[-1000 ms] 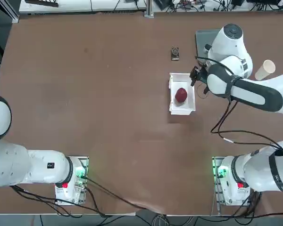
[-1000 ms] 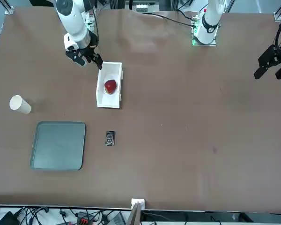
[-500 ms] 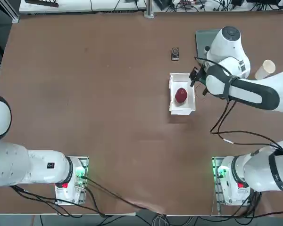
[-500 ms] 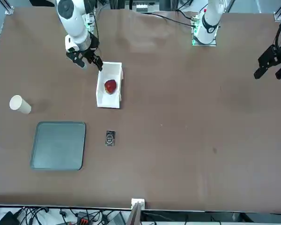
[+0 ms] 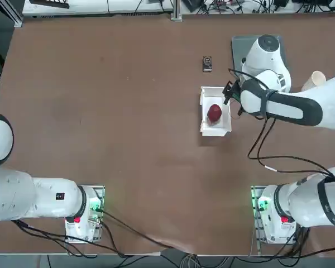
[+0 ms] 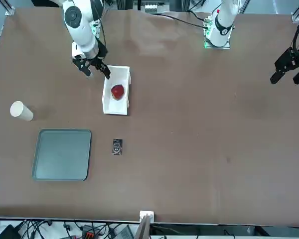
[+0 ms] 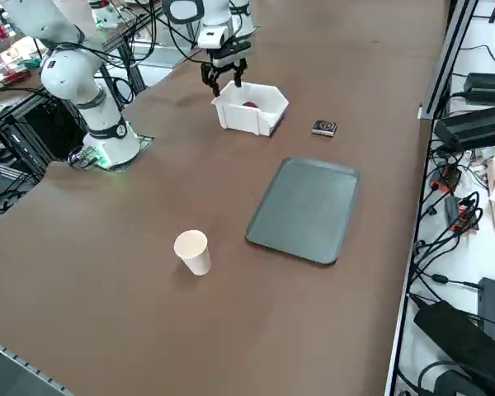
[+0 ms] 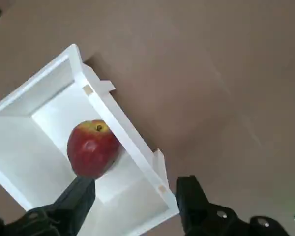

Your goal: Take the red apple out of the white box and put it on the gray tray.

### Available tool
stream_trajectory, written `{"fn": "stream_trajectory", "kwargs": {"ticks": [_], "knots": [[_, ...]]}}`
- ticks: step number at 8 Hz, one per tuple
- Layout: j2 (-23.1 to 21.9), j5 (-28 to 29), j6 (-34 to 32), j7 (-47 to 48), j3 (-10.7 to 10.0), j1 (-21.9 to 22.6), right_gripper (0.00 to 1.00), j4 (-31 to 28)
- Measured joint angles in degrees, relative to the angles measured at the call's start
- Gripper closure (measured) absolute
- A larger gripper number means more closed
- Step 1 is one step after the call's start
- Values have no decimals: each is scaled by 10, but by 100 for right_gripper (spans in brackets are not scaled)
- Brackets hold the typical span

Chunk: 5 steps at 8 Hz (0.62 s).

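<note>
Top view: the small dark red apple [image 5: 214, 113] lies inside the low-walled rectangular white box [image 5: 204, 128] on the brown table [image 5: 111, 111]. The right gripper [image 5: 227, 92] hangs at the box's right-hand far corner, its black fingers spread and holding nothing. The flat gray-green tray [image 5: 238, 43] is largely hidden beneath the white arm; a pale paper cup [image 5: 312, 82] lies near the right edge, and a small black rectangular object [image 5: 207, 63] rests beyond the box.

Front view: the gripper [image 6: 93, 68] sits just beside the box [image 6: 107, 105] at the corner nearest the arm's base — the apple [image 6: 117, 91] rests mid-box. The tray [image 6: 63, 154] lies well apart, nearer the camera, with the cup [image 6: 21, 111] to its left and the black object [image 6: 117, 147] just to its right.

Right side view: the gripper [image 7: 223, 75] is poised over the box's [image 7: 252, 117] near wall; the apple [image 7: 251, 105] barely shows above the rim. The tray [image 7: 305, 208] is bare.

Right wrist view: two dark fingers [image 8: 73, 202] straddle the box's [image 8: 119, 121] long wall — one over the interior near the apple [image 8: 92, 148], one over the table.
</note>
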Motion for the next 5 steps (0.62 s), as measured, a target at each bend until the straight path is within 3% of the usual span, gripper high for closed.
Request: {"fn": "stream_trajectory", "kwargs": {"ticks": [5], "knots": [[95, 0, 18, 104, 1, 0, 0, 71]]}}
